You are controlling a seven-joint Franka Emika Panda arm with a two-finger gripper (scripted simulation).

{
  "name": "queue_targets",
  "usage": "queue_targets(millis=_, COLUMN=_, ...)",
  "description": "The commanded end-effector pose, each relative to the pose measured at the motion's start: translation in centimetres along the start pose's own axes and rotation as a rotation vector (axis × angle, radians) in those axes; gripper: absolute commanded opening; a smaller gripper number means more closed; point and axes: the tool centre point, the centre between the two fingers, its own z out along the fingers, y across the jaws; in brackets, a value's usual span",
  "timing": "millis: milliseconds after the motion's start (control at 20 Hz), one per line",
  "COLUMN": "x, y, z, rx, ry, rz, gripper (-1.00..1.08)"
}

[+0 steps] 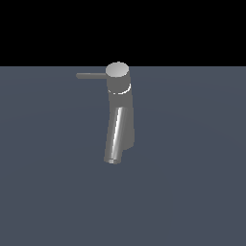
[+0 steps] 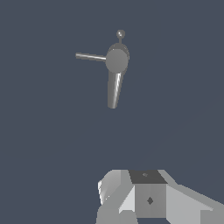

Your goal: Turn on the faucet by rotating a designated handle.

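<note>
Standing faucet [image 2: 116, 65], handle [image 2: 89, 56] well apart from tool [image 2: 131, 197].

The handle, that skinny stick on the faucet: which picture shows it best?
The wrist view: the handle shows bright and whole against the floor. In the exterior view it is dark and faint, pointing toward that view's left from the faucet.

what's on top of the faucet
A lighter flat round cap tops the faucet, with the thin handle sticking out sideways toward the exterior view's left. Nothing rests on the cap. The gripper is well clear of it.
</note>
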Motion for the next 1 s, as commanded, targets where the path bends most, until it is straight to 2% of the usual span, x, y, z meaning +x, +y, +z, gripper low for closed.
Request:
queue_targets(millis=0, x=0.0, y=0.0, z=0.0, rx=0.000, ry=0.000, rz=0.000, gripper=-1.00)
queue_targets(millis=500, x=0.2, y=-0.7, z=1.1, rx=0.018, ry=0.020, rz=0.067, gripper=-1.00)
queue_targets(millis=950, x=1.1, y=-2.6, z=3.9, rx=0.064, ry=0.072, rz=0.244, gripper=-1.00)
